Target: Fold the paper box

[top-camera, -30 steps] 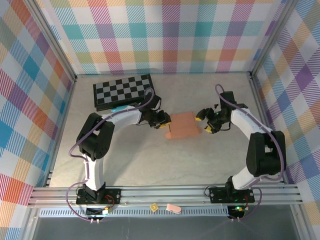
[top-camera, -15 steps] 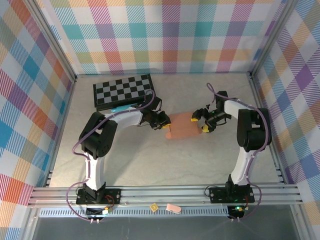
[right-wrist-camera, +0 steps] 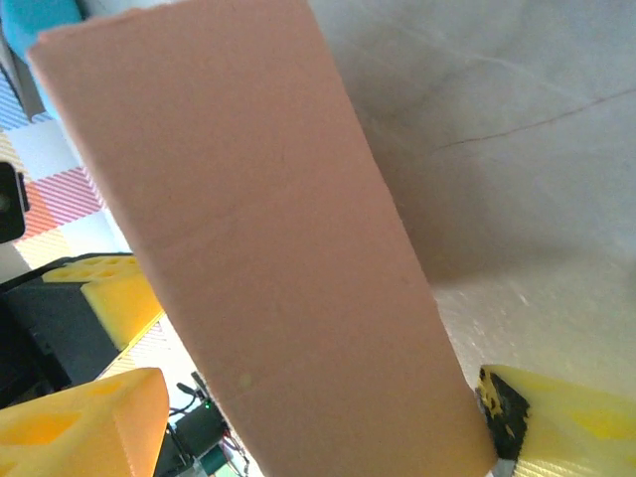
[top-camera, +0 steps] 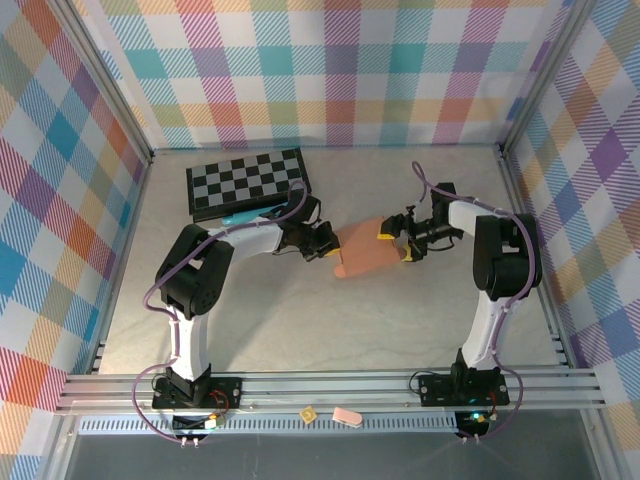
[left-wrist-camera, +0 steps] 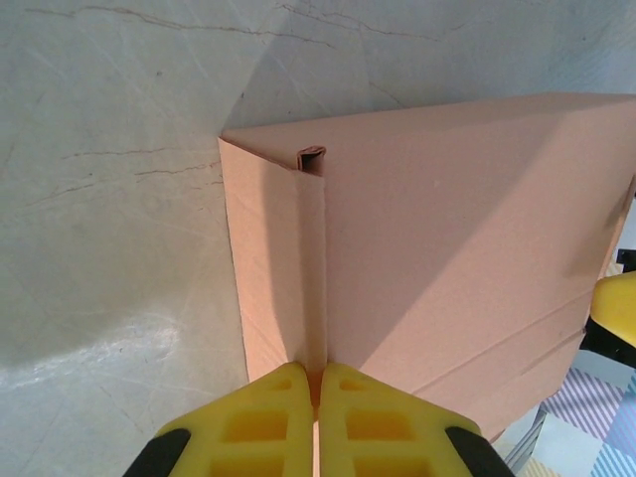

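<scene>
The salmon-orange paper box (top-camera: 362, 252) lies mid-table between both arms. My left gripper (top-camera: 328, 243) is at its left end. In the left wrist view its yellow fingers (left-wrist-camera: 263, 422) are shut (left-wrist-camera: 318, 376) on a thin upright flap edge of the box (left-wrist-camera: 447, 248). My right gripper (top-camera: 397, 244) is at the box's right end, its jaws standing wide on either side of it. In the right wrist view the box (right-wrist-camera: 288, 248) runs between the fingers (right-wrist-camera: 89, 422). The right finger touches its edge and a gap shows at the left one, so this gripper (right-wrist-camera: 318, 407) is open.
A black-and-grey chequered board (top-camera: 247, 182) lies at the back left, with a small teal thing (top-camera: 236, 216) at its near edge. A small tan block (top-camera: 309, 413) and a pink piece (top-camera: 347, 416) rest on the front rail. Plaid walls enclose the table.
My left gripper has closed onto the box's flap edge. My right gripper swung left from beside the box to straddle its right end, jaws widening.
</scene>
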`<state>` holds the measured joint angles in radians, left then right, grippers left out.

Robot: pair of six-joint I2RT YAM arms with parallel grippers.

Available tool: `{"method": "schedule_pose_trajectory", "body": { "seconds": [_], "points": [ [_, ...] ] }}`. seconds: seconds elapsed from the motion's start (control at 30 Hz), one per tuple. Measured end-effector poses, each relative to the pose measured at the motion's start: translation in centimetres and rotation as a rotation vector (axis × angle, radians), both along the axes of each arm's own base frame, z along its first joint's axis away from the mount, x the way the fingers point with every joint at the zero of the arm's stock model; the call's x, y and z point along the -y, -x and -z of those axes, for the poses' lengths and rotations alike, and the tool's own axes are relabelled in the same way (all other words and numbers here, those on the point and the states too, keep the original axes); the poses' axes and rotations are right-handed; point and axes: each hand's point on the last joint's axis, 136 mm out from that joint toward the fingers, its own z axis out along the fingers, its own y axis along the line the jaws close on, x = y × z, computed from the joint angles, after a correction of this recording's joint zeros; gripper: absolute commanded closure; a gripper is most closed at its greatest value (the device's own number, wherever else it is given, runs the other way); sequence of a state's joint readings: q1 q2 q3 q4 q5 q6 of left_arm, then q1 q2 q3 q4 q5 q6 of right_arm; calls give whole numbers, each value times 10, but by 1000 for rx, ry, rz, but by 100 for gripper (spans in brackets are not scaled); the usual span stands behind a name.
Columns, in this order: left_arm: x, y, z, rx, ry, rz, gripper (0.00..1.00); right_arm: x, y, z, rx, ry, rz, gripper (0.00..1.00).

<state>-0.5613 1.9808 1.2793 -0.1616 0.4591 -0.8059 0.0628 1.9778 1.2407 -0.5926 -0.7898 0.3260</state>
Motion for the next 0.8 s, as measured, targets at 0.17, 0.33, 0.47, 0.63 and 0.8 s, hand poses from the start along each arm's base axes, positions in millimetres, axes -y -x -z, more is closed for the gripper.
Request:
{"method": "schedule_pose_trajectory", "body": {
  "seconds": [0.17, 0.33, 0.47, 0.63, 0.8],
  "points": [
    [-2, 0, 1, 4, -1, 8, 93, -6, -4, -4, 10, -50, -16, 26],
    [-4, 0, 1, -1, -2, 6, 89, -14, -7, -13, 24, -117, -22, 36],
    [-7, 0, 3, -1, -16, 2, 73, -18, -11, -20, 34, -158, -19, 43],
    [-17, -2, -4, 28, -59, -19, 64, -20, -12, -24, 8, -182, 2, 49],
    [-28, -11, -54, 192, -82, -31, 64, -22, -11, -24, -82, -191, 52, 53]
  ]
}}
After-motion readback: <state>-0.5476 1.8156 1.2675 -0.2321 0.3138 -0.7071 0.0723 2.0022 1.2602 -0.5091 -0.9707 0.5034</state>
